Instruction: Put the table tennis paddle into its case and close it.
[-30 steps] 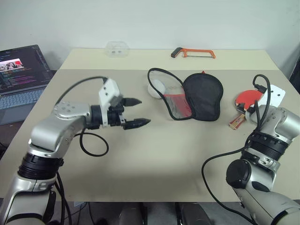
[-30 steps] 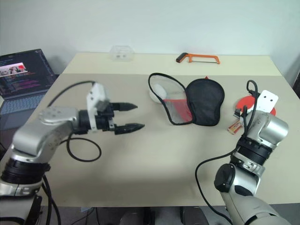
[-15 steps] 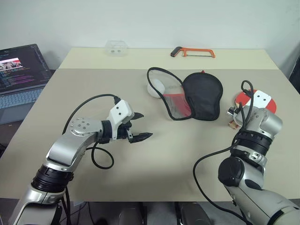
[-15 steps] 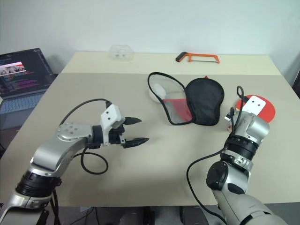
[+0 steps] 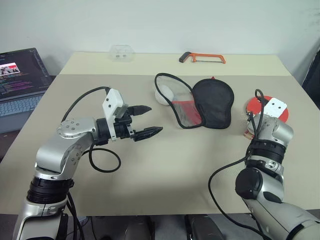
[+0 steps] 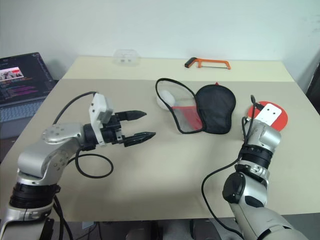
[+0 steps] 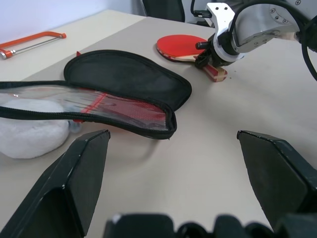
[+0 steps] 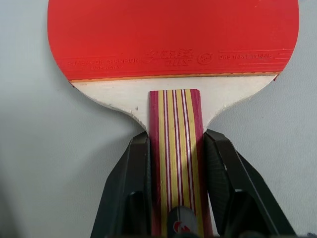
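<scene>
Paddle-grasping was judged to be the step in hand, with the case (image 5: 202, 104) taken as the landmark lying open near the middle of the table (image 5: 165, 170).

To the left of the case, the left end effector (image 5: 143, 121) was seen held above the table with its two black fingers spread wide and nothing between them, pointed toward the case mouth. It was judged well placed to pin or lift the upper flap when the time came, provided it was kept out of the path of the blade.

At the case itself, the clear-and-red flap was seen propped open beside the black half, with a white plush charm (image 5: 165, 93) just behind its left edge.

To the right of the case and well apart from it, the table tennis paddle (image 8: 173, 37) was seen flat on the table, red face up. The right end effector (image 8: 173, 153) was seen with its fingers against both sides of the striped handle, pinching it close to the blade. For a good grasp, it was judged that the handle should be squeezed firmly before lifting, the blade kept level, and the paddle led blade-first toward the open mouth.
</scene>
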You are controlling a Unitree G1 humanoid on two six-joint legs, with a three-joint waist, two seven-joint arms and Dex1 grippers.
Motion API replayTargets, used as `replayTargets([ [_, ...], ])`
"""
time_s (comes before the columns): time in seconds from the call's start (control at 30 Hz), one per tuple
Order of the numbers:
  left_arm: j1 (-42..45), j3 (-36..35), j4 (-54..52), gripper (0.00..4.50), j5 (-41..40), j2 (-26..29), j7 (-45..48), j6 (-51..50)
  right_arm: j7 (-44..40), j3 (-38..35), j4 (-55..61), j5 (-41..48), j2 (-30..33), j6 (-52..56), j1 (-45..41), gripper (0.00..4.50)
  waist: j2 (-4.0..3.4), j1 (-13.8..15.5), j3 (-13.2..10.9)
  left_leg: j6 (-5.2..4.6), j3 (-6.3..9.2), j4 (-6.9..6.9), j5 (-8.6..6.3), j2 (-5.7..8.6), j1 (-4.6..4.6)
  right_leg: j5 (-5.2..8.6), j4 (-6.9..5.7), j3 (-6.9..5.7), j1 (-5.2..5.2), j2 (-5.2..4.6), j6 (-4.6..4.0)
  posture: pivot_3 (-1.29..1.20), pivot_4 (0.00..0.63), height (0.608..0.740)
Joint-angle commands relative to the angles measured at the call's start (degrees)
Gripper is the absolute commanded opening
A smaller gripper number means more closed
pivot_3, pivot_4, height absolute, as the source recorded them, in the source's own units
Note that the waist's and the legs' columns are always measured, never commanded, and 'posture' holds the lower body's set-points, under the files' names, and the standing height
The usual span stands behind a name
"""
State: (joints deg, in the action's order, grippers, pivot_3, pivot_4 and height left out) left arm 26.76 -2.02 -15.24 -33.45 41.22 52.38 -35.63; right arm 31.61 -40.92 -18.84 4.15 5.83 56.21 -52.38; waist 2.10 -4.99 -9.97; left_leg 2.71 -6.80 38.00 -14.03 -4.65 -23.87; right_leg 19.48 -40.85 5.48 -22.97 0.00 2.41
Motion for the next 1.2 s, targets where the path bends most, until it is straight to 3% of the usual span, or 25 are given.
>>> replayTargets([
  [0.03,0.3,-0.7,-1.8,4.5,-0.6,0.1,0.3,0.0,0.9,1.0,1.3,0.4,1.1,0.2,1.2,1.09,0.0,0.0,0.0,0.0,0.0,0.0,0.0,0.0,0.0,0.0,0.0,0.0,0.0,0.0,0.0,0.0,0.15,0.74],
  [0.4,0.6,-0.3,-1.7,4.5,-0.2,0.2,0.5,-0.4,3.6,4.6,11.7,-1.0,1.2,4.3,-2.0,1.09,-0.07,0.0,0.0,0.01,-0.04,-0.1,0.0,-0.02,-0.13,0.01,0.01,0.03,-0.21,-0.01,-0.01,0.0,0.15,0.74],
  [0.63,0.4,-0.1,-1.8,4.5,0.1,0.2,0.5,-0.6,1.1,10.1,15.5,0.1,-2.4,6.4,-3.7,1.09,-0.07,-0.3,0.0,0.01,-0.05,-0.11,0.0,-0.04,-0.12,0.02,0.0,0.05,-0.22,0.0,-0.03,0.0,0.15,0.74],
  [0.9,-0.4,-0.2,-2.9,4.5,0.0,0.1,0.2,-1.1,-4.9,15.3,11.9,2.8,-6.0,5.7,-7.8,1.09,-0.09,-0.1,-0.1,0.01,-0.05,-0.11,0.0,-0.02,-0.15,0.02,0.02,0.02,-0.25,0.0,-0.03,0.0,0.15,0.74],
  [1.2,-1.6,-0.7,-4.9,4.5,-0.6,0.5,-0.6,-1.9,-10.7,19.6,4.1,3.8,-5.2,3.2,-8.9,1.09,-0.09,-0.1,-0.1,0.01,-0.02,-0.1,0.0,-0.03,-0.19,0.02,0.03,0.01,-0.26,-0.01,-0.04,0.0,0.15,0.74],
])
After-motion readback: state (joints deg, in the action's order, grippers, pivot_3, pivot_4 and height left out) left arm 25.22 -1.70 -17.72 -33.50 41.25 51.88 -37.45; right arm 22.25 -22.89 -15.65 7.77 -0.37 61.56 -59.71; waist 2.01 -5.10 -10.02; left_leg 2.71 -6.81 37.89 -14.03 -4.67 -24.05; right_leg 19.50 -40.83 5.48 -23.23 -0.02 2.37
